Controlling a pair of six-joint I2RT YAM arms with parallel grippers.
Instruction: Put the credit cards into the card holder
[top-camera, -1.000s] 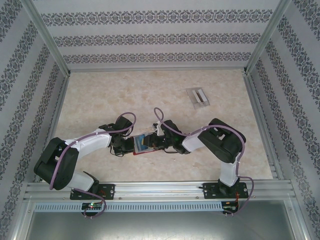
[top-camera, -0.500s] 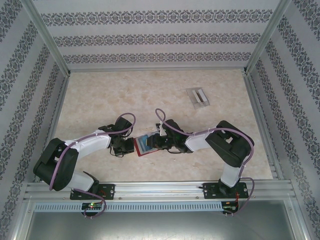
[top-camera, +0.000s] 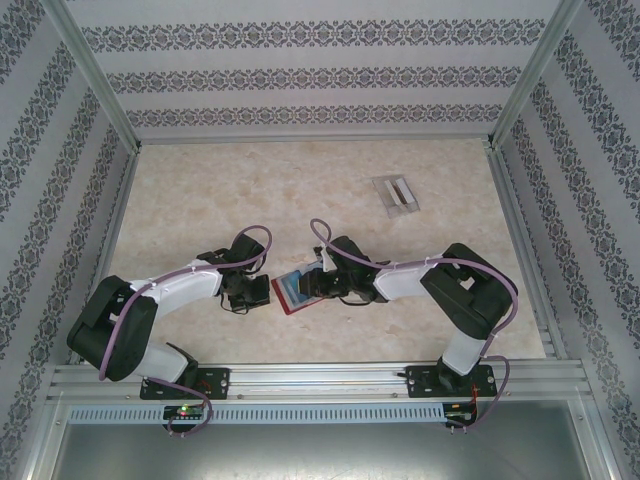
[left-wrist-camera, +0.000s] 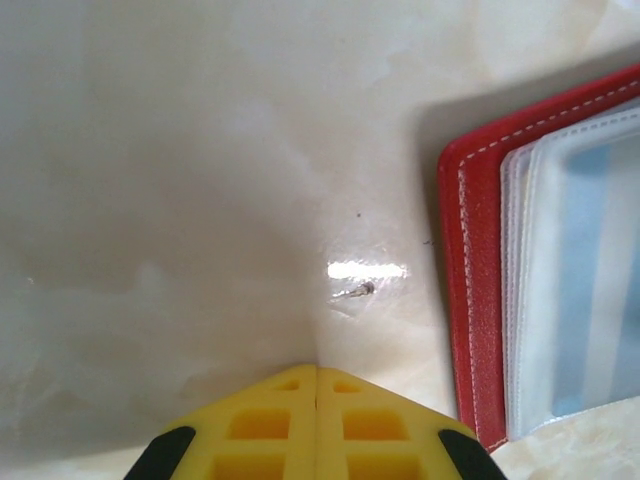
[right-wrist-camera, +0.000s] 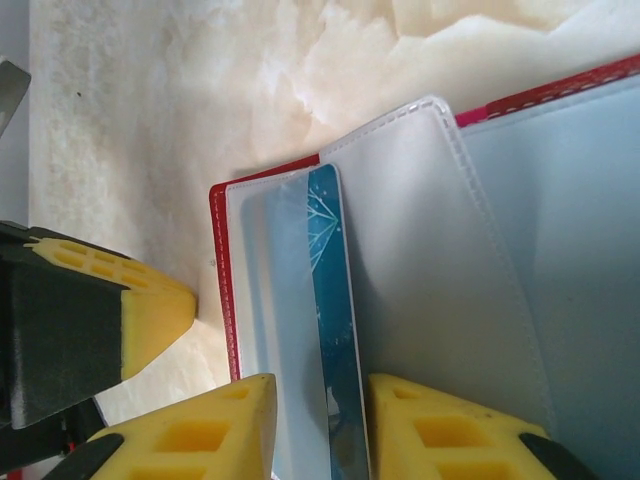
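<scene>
The red card holder (top-camera: 289, 292) lies open on the table between my two grippers, its clear pockets (right-wrist-camera: 430, 260) facing up. A blue credit card (right-wrist-camera: 328, 300) sits part-way inside a frosted pocket, with a strip of it showing. My right gripper (right-wrist-camera: 320, 425) hovers over that card from the right, its yellow fingers (right-wrist-camera: 225, 425) apart, one on each side of the strip. My left gripper (left-wrist-camera: 317, 385) is shut and empty, resting on the table just left of the holder's red edge (left-wrist-camera: 470, 290). From above, the left gripper (top-camera: 262, 291) and right gripper (top-camera: 313, 287) flank the holder.
A translucent grey tray (top-camera: 396, 193) lies at the back right of the marble table (top-camera: 230, 190). Patterned walls and metal rails enclose the table on three sides. The left gripper's yellow finger (right-wrist-camera: 150, 305) shows beside the holder in the right wrist view.
The right arm's elbow has swung to the right. The card holder has slid slightly right, away from the left gripper, and lies flatter. The left arm has hardly moved.
</scene>
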